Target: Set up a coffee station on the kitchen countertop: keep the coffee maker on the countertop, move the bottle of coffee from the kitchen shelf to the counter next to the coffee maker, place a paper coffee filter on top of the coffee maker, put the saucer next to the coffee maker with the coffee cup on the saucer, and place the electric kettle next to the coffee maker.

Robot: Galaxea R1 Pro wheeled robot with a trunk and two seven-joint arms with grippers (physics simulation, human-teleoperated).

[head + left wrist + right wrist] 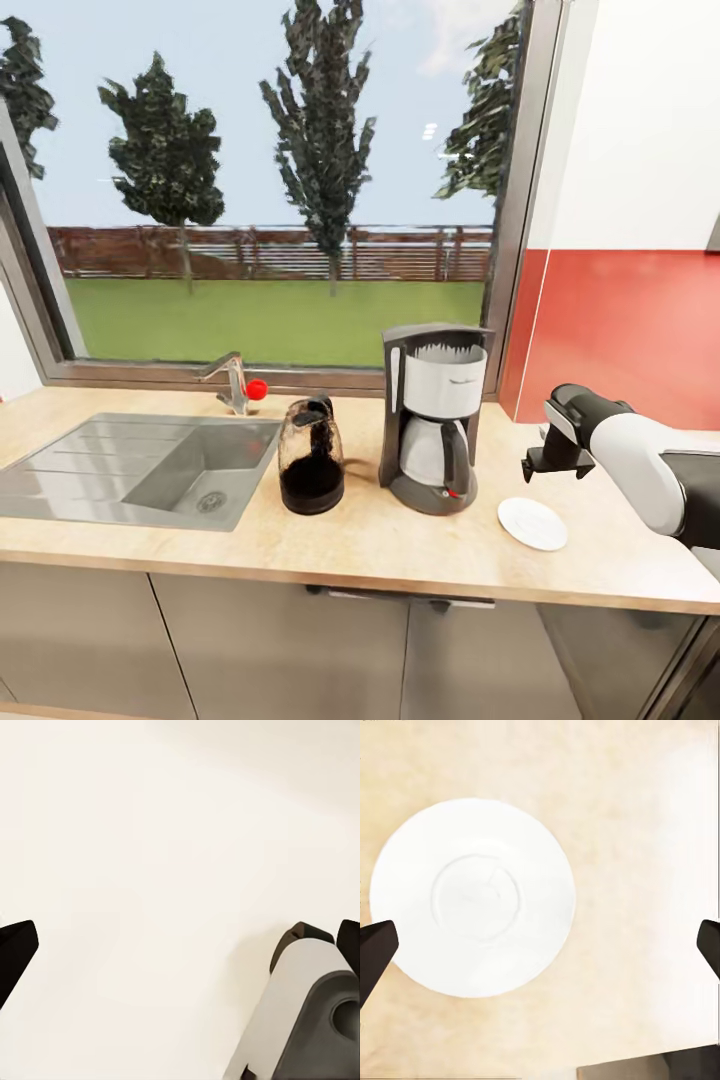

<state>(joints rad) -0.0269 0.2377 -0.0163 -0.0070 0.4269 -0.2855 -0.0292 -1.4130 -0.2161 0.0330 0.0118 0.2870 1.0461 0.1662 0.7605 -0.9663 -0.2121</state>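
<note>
The grey coffee maker (435,420) stands on the countertop under the window, with a white paper filter (447,353) in its top. Left of it stands a clear glass electric kettle with a black base and handle. A white saucer (532,523) lies flat on the counter to the machine's right, near the front edge. My right gripper (537,467) hangs above and just behind the saucer. In the right wrist view the saucer (472,898) lies below the open right gripper (540,945), its fingertips (375,952) wide apart and empty. The left gripper (180,945) is open over a pale surface.
A steel sink (60,470) with a faucet (236,385) and red knob fills the counter's left part. The window runs behind the counter; a red and white wall (630,330) stands at the right. Cabinet fronts sit below the counter edge.
</note>
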